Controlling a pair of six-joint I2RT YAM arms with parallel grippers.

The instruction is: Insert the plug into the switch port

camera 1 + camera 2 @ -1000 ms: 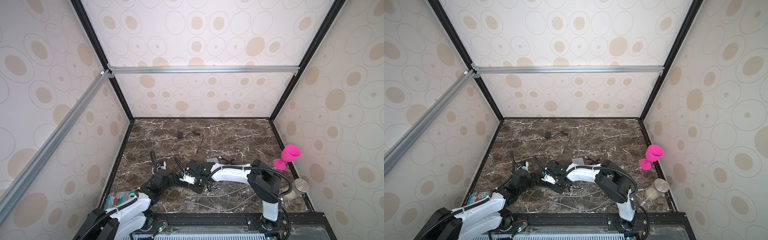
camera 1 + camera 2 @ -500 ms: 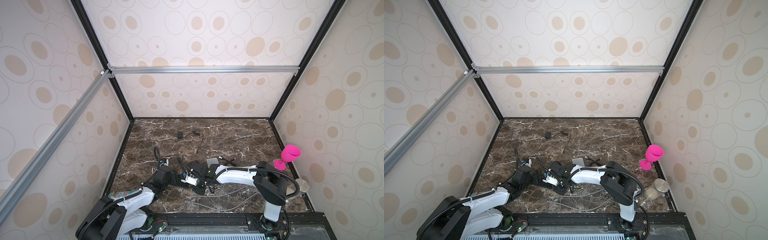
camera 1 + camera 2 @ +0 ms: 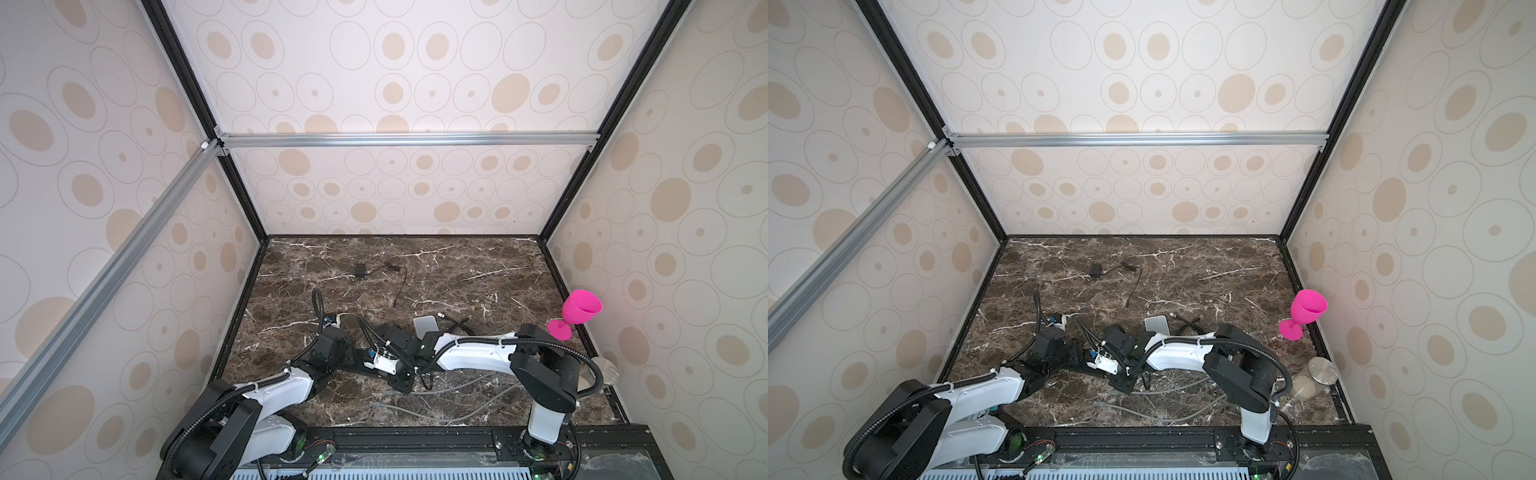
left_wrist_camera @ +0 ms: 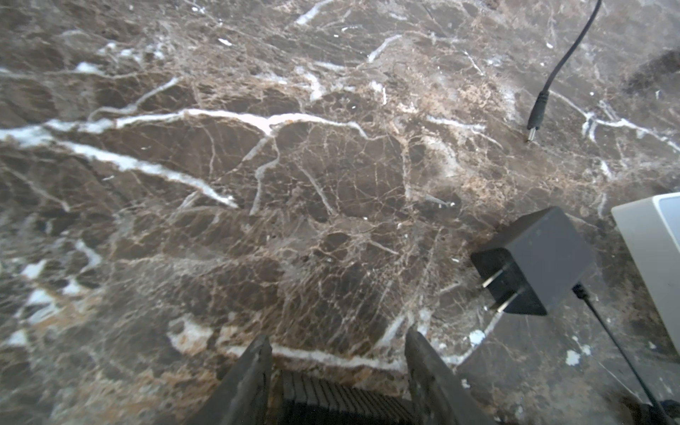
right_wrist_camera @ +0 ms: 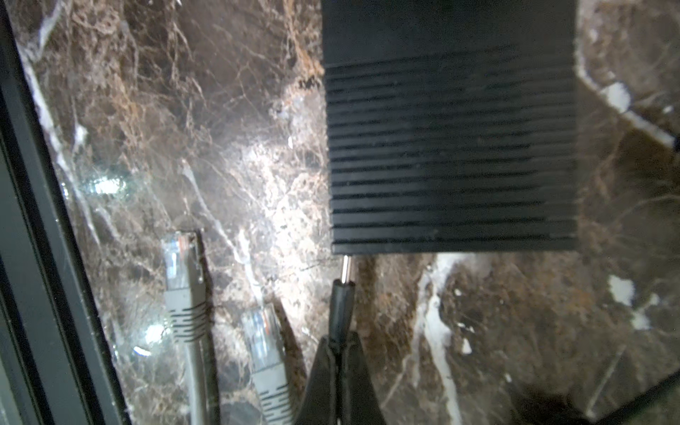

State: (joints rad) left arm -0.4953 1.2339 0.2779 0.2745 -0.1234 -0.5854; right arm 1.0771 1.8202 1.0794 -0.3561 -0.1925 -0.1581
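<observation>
Two grey network plugs [image 5: 181, 268] [image 5: 263, 342], one black switch [image 5: 449, 147], one pink goblet [image 3: 579, 309].

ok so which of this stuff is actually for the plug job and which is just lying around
For the job: black barrel plug with metal tip, in the shut right gripper; black ribbed switch box.
Lying about: two grey ethernet cables; pink plastic goblet; glass jar with metal lid; pale grey box.

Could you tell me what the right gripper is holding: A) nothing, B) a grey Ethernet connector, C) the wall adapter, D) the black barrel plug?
D: the right wrist view shows the right gripper pinching the black barrel plug, its tip at the edge of the switch.
</observation>
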